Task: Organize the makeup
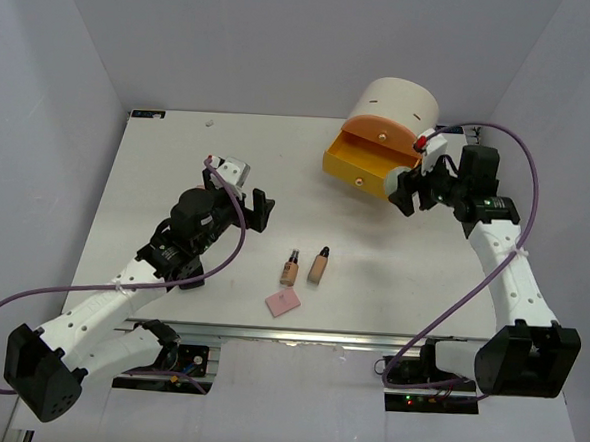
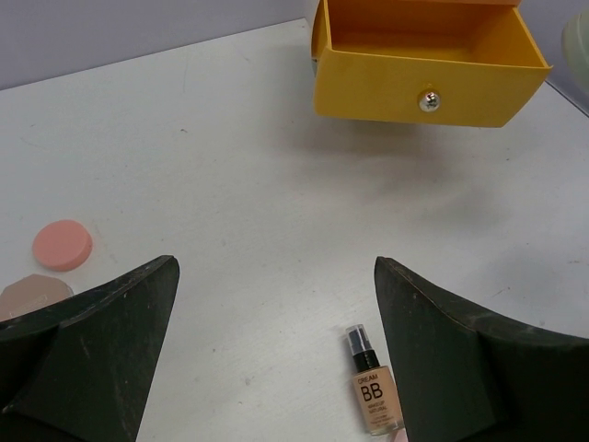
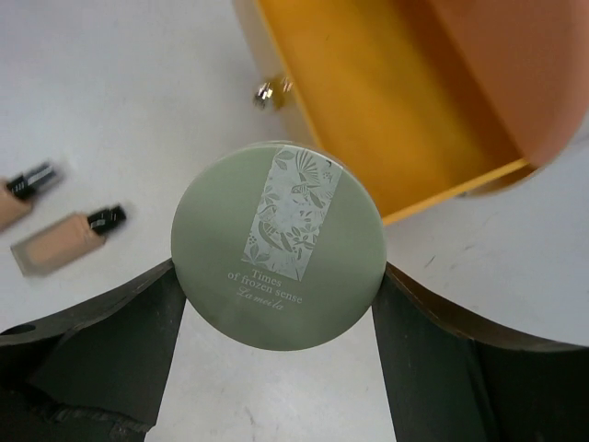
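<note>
White arm links (image 1: 89,314), black joints (image 1: 200,220), purple cables (image 1: 535,191), black fingers (image 2: 92,350).

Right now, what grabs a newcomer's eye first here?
The pale green round jar clamped in the right gripper, right at the open yellow drawer of the cream cylinder organizer, far right. Next, two beige black-capped bottles and a flat pink square lying front-centre, with the left gripper open and empty beside them.
</note>
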Controlling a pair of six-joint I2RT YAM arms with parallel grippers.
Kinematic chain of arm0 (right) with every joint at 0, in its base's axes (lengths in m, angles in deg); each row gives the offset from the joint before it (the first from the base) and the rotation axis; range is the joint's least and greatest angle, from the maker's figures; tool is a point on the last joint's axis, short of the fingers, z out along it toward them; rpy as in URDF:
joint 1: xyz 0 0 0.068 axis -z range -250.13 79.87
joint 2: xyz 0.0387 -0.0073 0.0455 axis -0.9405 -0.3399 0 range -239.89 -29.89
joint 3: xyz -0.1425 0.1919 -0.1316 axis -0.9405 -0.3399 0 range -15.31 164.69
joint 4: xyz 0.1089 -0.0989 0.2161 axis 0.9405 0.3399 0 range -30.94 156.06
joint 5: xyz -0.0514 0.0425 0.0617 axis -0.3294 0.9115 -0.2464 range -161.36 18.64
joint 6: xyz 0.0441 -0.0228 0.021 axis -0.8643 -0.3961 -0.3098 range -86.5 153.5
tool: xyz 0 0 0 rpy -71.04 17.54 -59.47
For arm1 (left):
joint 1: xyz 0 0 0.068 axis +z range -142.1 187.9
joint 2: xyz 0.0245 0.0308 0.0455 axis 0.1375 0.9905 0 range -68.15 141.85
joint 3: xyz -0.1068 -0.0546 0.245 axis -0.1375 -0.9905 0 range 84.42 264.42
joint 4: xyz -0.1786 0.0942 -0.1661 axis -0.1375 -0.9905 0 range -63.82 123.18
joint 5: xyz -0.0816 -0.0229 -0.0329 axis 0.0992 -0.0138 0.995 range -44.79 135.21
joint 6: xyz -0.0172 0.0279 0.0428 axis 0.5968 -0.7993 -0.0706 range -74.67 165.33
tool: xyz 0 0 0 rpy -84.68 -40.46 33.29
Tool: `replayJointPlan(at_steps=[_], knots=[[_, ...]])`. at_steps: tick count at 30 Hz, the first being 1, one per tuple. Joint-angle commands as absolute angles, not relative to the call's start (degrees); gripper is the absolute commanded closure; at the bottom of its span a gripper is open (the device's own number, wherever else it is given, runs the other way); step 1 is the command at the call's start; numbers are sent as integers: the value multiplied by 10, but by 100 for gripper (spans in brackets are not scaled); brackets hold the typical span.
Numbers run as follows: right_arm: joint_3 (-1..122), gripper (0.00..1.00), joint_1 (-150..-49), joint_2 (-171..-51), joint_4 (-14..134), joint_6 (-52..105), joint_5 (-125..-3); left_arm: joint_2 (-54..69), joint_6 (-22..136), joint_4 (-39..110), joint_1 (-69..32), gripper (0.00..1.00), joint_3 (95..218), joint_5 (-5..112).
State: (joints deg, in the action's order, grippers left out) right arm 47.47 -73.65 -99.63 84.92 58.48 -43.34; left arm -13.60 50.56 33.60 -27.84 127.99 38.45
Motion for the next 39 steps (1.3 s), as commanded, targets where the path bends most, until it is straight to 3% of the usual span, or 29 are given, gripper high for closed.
replayJointPlan(at_steps=[1,5,13,16,19,31,33,36,39], knots=[[546,88,-745,-1050,785,494,-456,-133,497,342,-278,2,1282,372],[577,80,-750,-1099,758,467,-485,-128,495,341,-277,2,1282,370],[618,48,-755,-1169,731,454,-531,-126,495,341,-273,2,1282,368],[628,20,-755,-1180,730,454,-532,-124,495,341,-272,2,1282,369],[627,11,-755,-1179,730,454,-529,-122,495,341,-271,2,1282,369],[571,10,-754,-1097,728,467,-468,-73,526,330,-233,2,1296,399],[541,10,-744,-1057,727,493,-416,-59,539,314,-217,2,1302,406],[467,10,-735,-996,729,549,-246,-17,567,295,-155,3,1321,435],[403,10,-721,-943,728,587,-165,59,621,269,-99,11,1361,464]])
